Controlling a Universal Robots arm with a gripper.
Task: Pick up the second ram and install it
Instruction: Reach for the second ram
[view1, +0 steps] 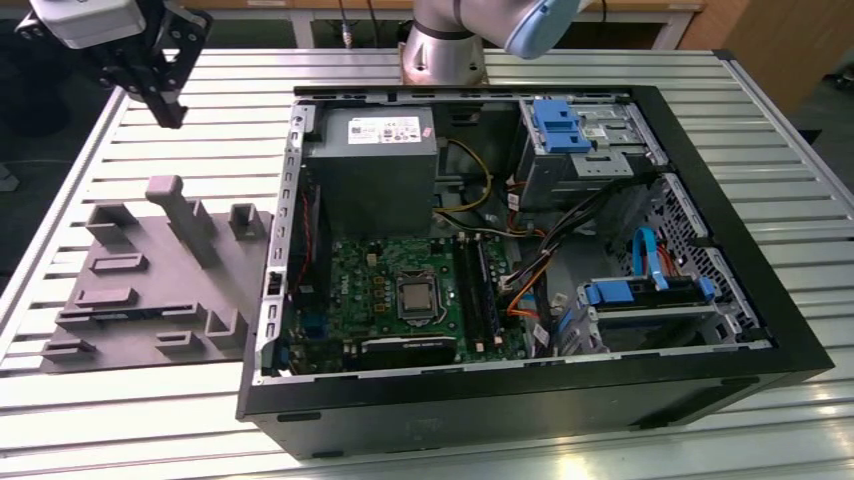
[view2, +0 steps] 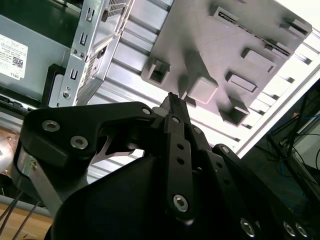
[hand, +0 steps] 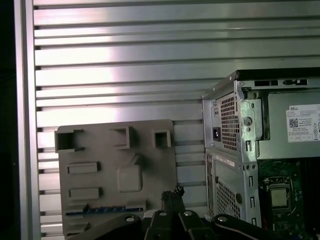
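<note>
In the exterior view the arm (view1: 447, 45) rises from behind the open case (view1: 534, 405) and reaches across to the exterior view's left. Its hand (view1: 171, 118) hangs high over the surface (view1: 747, 120), off the case's far corner. The fingers point down and meet at their tips, with nothing between them. The grey holder (view1: 147, 300) lies flat on the surface just beside the case, on the exterior view's left. Inside the case, the green board (view1: 367, 285) carries long black slots (view1: 474, 290).

In the second wrist view the hand (view2: 172, 100) is seen along its black links. The fingertips are pressed together and empty, and they aim toward the holder (view2: 200, 45), with the case's metal corner (view2: 85, 50) to one side.

In the first wrist view the closed tips (hand: 172, 192) stand in front of the holder's edge nearest the case (hand: 235, 150). The ram (hand: 105, 211) appears as a thin dark strip with a bluish edge. It lies in the holder (hand: 115, 150), at the end away from the three open pockets, its length running toward the case. The hand is clear of it.
</note>
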